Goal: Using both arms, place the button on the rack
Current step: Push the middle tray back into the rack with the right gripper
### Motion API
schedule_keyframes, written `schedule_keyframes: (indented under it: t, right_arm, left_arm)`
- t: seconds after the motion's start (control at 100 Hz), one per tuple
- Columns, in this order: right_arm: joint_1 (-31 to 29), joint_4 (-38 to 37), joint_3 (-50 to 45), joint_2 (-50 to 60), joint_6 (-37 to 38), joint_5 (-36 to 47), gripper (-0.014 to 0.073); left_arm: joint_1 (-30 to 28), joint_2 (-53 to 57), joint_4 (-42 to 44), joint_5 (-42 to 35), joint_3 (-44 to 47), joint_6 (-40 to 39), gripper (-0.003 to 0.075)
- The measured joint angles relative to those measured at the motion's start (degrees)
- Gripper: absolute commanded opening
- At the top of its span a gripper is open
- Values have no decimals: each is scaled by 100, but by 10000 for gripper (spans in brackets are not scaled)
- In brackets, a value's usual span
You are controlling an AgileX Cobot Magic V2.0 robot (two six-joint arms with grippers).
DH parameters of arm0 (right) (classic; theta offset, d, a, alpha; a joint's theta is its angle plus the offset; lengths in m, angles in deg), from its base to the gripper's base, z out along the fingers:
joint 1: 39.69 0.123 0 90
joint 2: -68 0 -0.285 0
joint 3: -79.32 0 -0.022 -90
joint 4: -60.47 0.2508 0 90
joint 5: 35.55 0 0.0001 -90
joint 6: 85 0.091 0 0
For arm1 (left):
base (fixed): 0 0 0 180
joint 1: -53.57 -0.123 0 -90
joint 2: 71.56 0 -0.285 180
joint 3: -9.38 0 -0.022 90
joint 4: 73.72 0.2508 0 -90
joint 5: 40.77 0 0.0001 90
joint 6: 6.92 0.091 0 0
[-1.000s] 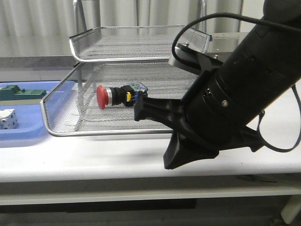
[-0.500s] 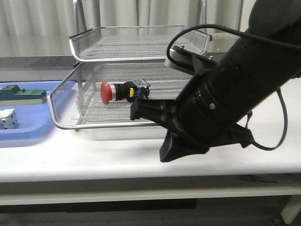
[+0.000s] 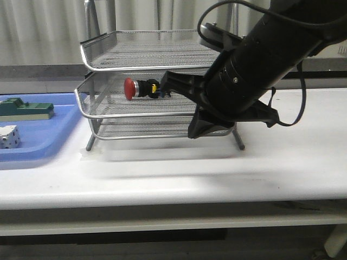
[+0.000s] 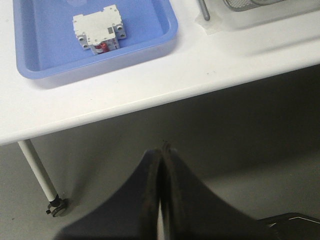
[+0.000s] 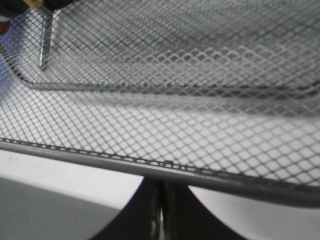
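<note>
The button [image 3: 136, 88], with its red cap and black body, lies on its side in the middle tray of the silver wire-mesh rack [image 3: 142, 67]. That tray sits pushed in under the top tray. My right gripper [image 3: 167, 83] is shut and empty, just right of the button's blue-and-yellow end. In the right wrist view its fingertips [image 5: 161, 183] rest against the tray's front rim [image 5: 100, 156]. My left gripper [image 4: 161, 148] is shut on nothing and hangs over the floor, off the table's front edge. It is out of the front view.
A blue plastic tray [image 3: 38, 147] lies left of the rack and holds a white block [image 3: 8, 136] and a green block [image 3: 25, 108]. The left wrist view shows that tray [image 4: 167, 30] and the white block [image 4: 98, 33]. The right arm's bulk hides the rack's right side.
The middle tray has slid back into the rack with the button riding on it. My right arm has moved forward and up along with it.
</note>
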Motion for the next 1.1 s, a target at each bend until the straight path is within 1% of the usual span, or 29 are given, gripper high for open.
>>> schedule_keyframes:
  t: [0.59,0.97,1.1]
  right_arm:
    - [-51,-207,748,-509,-2,-86,-61]
    - [-51,-318,771,-561,-31,88,-61]
    - [-51,-318,785,-561,-31,-121,-61]
  left_arm:
    - [0,0,0,0,0,0,-21]
    - [0,0,0,0,0,0,-21]
    - [0,0,0,0,0,0,-21]
